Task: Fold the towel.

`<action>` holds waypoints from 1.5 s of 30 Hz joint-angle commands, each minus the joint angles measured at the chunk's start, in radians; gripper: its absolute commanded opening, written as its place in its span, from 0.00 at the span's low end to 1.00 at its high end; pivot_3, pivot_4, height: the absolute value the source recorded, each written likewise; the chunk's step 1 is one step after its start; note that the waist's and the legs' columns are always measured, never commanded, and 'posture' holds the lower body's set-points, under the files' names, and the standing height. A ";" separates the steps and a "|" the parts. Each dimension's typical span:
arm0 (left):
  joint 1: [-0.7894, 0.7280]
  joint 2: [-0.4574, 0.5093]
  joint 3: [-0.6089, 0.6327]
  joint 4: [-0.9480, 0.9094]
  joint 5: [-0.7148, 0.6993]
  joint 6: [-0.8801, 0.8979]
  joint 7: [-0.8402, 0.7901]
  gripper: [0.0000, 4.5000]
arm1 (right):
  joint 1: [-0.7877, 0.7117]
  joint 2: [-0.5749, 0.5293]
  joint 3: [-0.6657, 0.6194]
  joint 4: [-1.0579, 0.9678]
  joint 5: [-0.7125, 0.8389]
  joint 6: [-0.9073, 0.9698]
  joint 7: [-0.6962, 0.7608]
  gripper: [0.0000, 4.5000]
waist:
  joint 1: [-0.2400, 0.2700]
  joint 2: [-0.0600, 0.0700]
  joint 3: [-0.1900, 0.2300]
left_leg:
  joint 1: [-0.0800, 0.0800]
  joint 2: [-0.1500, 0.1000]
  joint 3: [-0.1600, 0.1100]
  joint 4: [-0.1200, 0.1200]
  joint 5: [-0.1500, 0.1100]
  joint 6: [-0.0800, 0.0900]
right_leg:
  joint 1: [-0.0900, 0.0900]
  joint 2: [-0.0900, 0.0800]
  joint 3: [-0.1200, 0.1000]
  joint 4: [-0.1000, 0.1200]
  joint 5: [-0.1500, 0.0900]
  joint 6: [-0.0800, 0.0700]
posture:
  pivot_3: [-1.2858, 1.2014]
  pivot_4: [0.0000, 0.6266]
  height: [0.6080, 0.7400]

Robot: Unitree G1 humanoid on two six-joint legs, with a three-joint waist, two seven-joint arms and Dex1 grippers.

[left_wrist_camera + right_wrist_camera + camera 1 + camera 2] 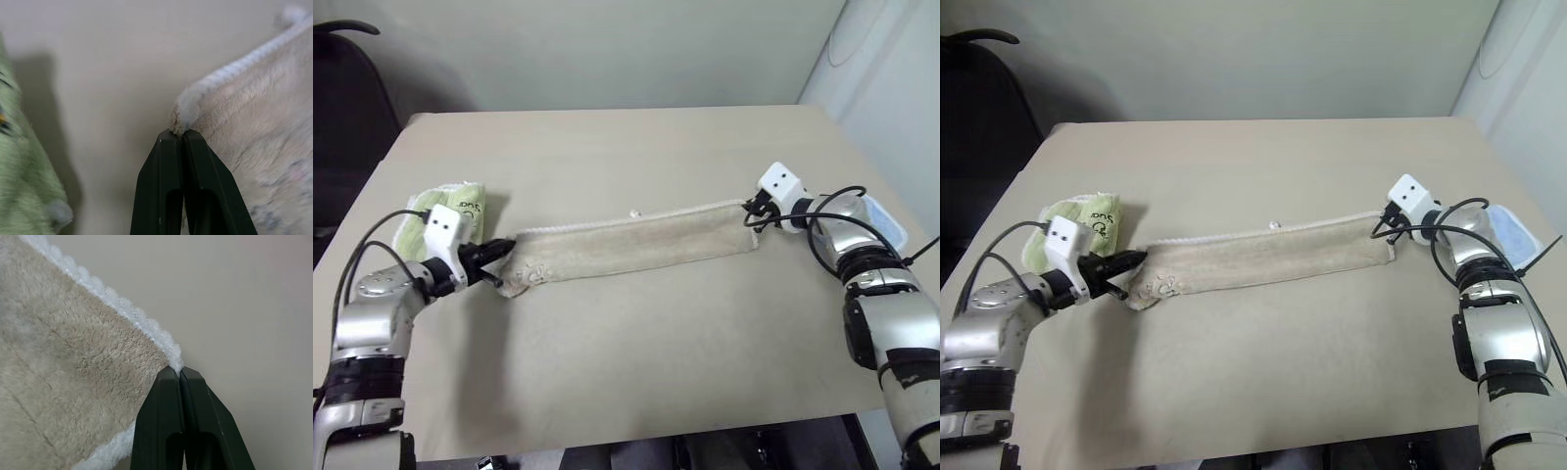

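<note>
The towel (631, 250) is stretched out as a long, narrow band across the middle of the table (636, 362), its long axis running from the robot's left to its right and climbing slightly away toward the right end. Each end is pinched in one gripper: the left gripper (497, 264) is clamped on the left corner, where the white corded edging (230, 71) is seen to meet the black fingers (166, 181) in the left wrist view, and the right gripper (751, 215) is clamped on the right corner, with the scalloped white edge caught just at the tips of its fingers (164, 416). Both pairs of jaws are pressed together on cloth, with no gap showing. A small white loop (633, 212) is seen on the far long edge near the middle of the band. A light green towel (450, 211) lies bunched just behind the left gripper, close to that end but apart from the beige cloth. Since the band lies directly between the two grippers, neither arm is nearer: the coming fold is judged to turn on whether the ends are brought toward each other along this axis, or are carried together across it.
</note>
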 commanded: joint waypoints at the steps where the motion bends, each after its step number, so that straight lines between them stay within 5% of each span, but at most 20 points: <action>1: -0.033 0.009 -0.005 0.050 0.039 -0.043 -0.017 0.05 | -0.024 -0.007 -0.017 0.019 -0.009 -0.019 -0.067 0.00 | 0.001 0.000 0.000 | -0.002 0.000 0.000 0.000 0.000 -0.001 | -0.002 0.000 0.000 0.000 0.000 0.000 | 0.52 0.24 1.00; 3: -0.043 0.006 -0.012 0.075 0.049 -0.054 -0.021 0.15 | -0.023 -0.002 -0.018 0.027 -0.012 -0.022 -0.082 0.00 | 0.001 0.000 0.000 | -0.003 0.000 0.000 0.000 0.002 -0.004 | -0.004 0.000 0.000 0.001 0.000 0.000 | 0.52 0.24 1.00; 14: -0.031 -0.029 0.092 0.080 0.027 -0.067 0.083 0.99 | -0.012 -0.045 -0.118 0.009 0.051 -0.055 -0.164 0.83 | 0.001 0.000 0.000 | -0.003 0.000 0.003 0.000 0.002 -0.004 | -0.005 0.000 0.004 0.002 0.000 0.000 | 0.52 0.24 1.00; 16: -0.017 -0.055 0.161 0.033 -0.042 -0.048 0.095 1.00 | -0.007 -0.068 -0.154 -0.011 0.078 -0.059 -0.174 0.98 | 0.001 0.000 0.000 | -0.003 0.000 0.003 0.000 0.002 -0.004 | -0.005 0.000 0.004 0.002 0.000 0.000 | 0.52 0.24 1.00; 19: 0.007 -0.100 0.263 -0.066 -0.067 -0.093 0.206 1.00 | 0.027 -0.097 -0.243 -0.091 0.191 0.055 -0.054 0.98 | 0.000 0.000 0.000 | -0.004 0.000 0.006 0.000 0.003 -0.005 | -0.006 0.000 0.006 0.002 0.000 0.000 | 0.52 0.24 1.00; 22: 0.027 -0.154 0.323 -0.201 -0.115 -0.094 0.268 1.00 | 0.092 -0.105 -0.342 -0.248 0.348 0.381 0.054 0.98 | 0.000 -0.002 -0.001 | -0.003 0.001 0.007 0.000 0.003 -0.005 | -0.005 0.001 0.007 0.002 0.000 0.000 | 0.52 0.24 1.00; 31: 0.113 -0.212 0.175 -0.504 -0.232 0.019 0.159 1.00 | 0.415 -0.031 -0.541 -0.889 0.687 1.216 -0.104 0.98 | -0.002 -0.002 -0.001 | 0.000 -0.001 0.012 0.003 0.003 -0.005 | -0.004 0.003 0.012 0.002 0.000 0.001 | 0.52 0.24 1.00; 37: 0.112 -0.223 0.111 -0.532 -0.235 0.039 0.133 1.00 | 0.484 0.064 -0.696 -1.049 0.804 1.442 -0.262 0.98 | -0.006 -0.002 -0.001 | 0.004 -0.002 0.010 0.008 -0.001 0.002 | -0.002 0.007 0.014 0.006 0.001 0.002 | 0.52 0.24 1.00; 45: 0.101 -0.239 0.078 -0.532 -0.245 0.045 0.125 1.00 | 0.464 0.166 -0.714 -1.009 0.825 1.477 -0.364 0.98 | -0.005 -0.002 -0.001 | 0.006 -0.002 0.004 0.016 -0.007 0.010 | 0.002 0.018 0.017 0.005 0.000 0.002 | 0.52 0.24 1.00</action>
